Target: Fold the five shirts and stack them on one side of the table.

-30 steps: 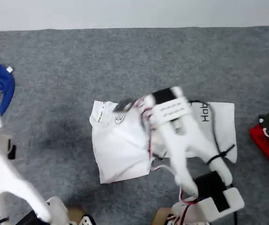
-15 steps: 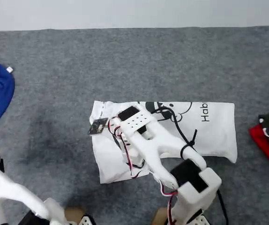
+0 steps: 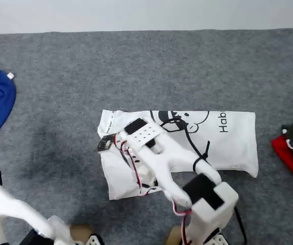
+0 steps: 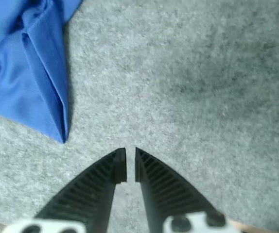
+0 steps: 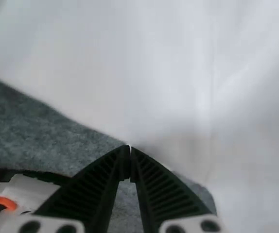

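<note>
Right wrist view — white shirt, touching hand

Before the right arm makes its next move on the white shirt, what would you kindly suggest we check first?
1. Right gripper at the white shirt's edge: ok.
2. Cloth actually pinched by it: cannot tell.
3. Left gripper clear of the blue shirt: ok, slightly open over the bare table.
4. White shirt folded compactly: not ok, it lies as a wide strip.
5. Shirts stacked on one side: not ok; the blue shirt and the red and black garment lie at opposite edges.
</note>
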{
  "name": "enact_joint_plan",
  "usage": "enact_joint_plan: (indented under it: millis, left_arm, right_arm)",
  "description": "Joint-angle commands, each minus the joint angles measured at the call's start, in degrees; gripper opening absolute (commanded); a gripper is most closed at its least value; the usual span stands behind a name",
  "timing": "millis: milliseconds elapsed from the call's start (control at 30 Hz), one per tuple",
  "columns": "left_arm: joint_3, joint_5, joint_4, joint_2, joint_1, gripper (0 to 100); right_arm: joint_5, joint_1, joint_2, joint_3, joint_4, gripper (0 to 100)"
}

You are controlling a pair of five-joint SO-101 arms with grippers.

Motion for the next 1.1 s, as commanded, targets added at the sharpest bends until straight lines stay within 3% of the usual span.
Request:
enact_joint_plan:
  millis: [0, 267, 467, 767, 1067]
  left_arm:
    - [-0.1, -0.2, -2.5, -1.3, 0.0, 4]
    - [-0.1, -0.2, -4.0, -1.3, 0.0, 4]
    - [0.5, -0.2, -4.1, -1.3, 0.0, 4]
    - [3.2, -0.2, -6.0, -1.3, 0.0, 4]
    - [3.2, -0.2, -6.1, -1.3, 0.0, 4]
  right_arm:
    - [-1.1, -3.6, -6.1, -4.0, 4.3, 1.6]
    - [-1.1, -5.3, -6.3, -1.5, 5.1, 18.7]
    - [-1.1, -5.5, -2.7, -1.9, -1.5, 15.2]
    - [-1.5, -5.5, 0.6, -10.4, -3.1, 12.1]
    - [-1.5, -5.5, 12.9, -20.0, -3.9, 12.1]
